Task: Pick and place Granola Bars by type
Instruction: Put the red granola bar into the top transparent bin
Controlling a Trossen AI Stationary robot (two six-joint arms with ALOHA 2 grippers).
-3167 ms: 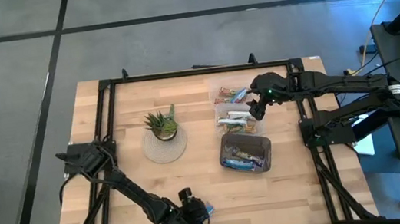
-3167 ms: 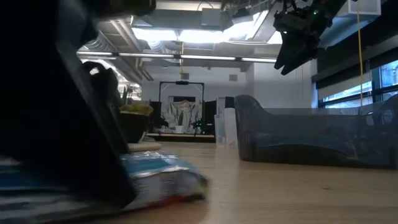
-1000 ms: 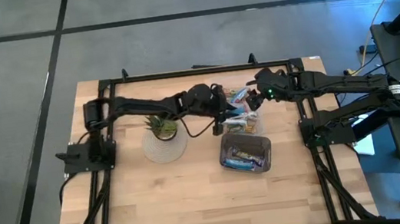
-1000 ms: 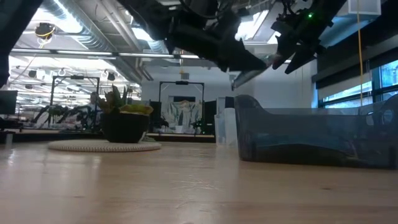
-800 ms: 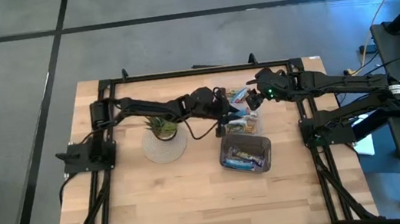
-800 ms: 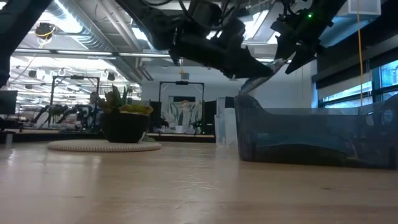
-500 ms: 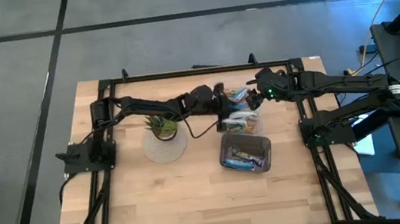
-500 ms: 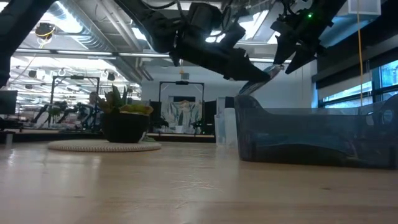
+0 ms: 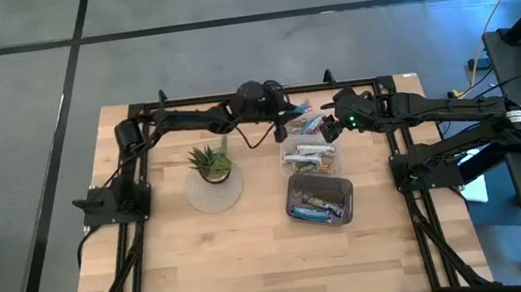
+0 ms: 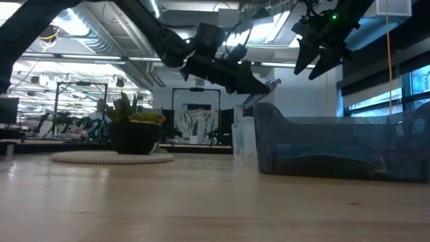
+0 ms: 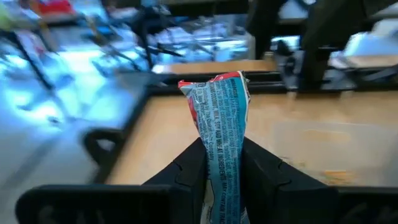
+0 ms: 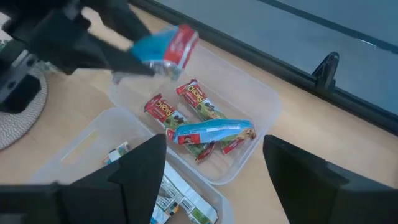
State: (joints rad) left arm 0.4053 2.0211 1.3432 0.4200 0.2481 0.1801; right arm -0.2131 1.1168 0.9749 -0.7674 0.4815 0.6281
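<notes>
The held granola bar (image 11: 219,143) is blue with a red end and white print. Bars in the clear tray (image 12: 258,102) show red, tan and blue.

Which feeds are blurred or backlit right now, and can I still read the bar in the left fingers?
Left wrist view: background smeared, but the blue bar pinched in the left gripper is sharp. Low view: ceiling lights backlight both arms into silhouettes. Right wrist view: clear container crisp, left gripper slightly blurred. High view: even light, no glare.
</notes>
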